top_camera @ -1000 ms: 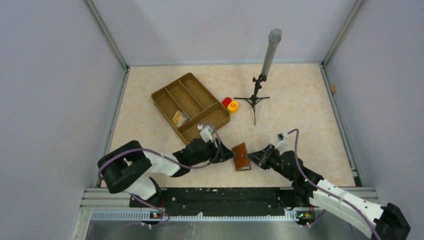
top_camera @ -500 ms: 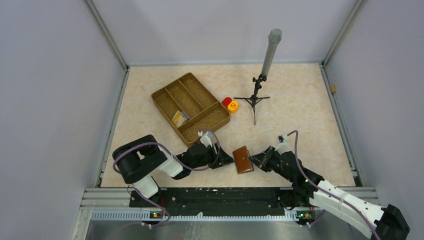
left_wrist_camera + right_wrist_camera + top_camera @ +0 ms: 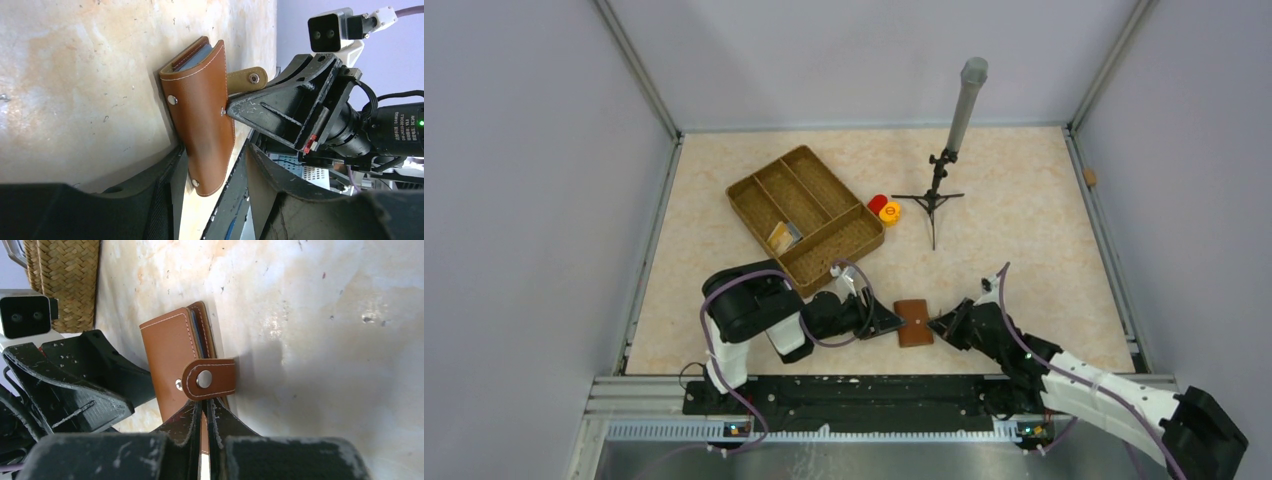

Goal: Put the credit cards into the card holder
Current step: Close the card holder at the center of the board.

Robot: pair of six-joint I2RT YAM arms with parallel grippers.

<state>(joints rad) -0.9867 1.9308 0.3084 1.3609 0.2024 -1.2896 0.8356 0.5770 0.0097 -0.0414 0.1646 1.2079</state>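
Wallet lies folded by the near edge of the surface. Left jaws stand released around its one end; right jaws are clenched, tips at its loose clasp strap.

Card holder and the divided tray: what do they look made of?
Card holder: smooth brown leather or faux leather, can't tell which; white edge stitching, metal snap. Divided tray: woven wicker or similar fibre, matte tan; basket weave visible.

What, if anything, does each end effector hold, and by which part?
No clear hold. The left end effector straddles the wallet's end, jaws apart; the shut right end effector meets its clasp strap, but a pinch cannot be confirmed.
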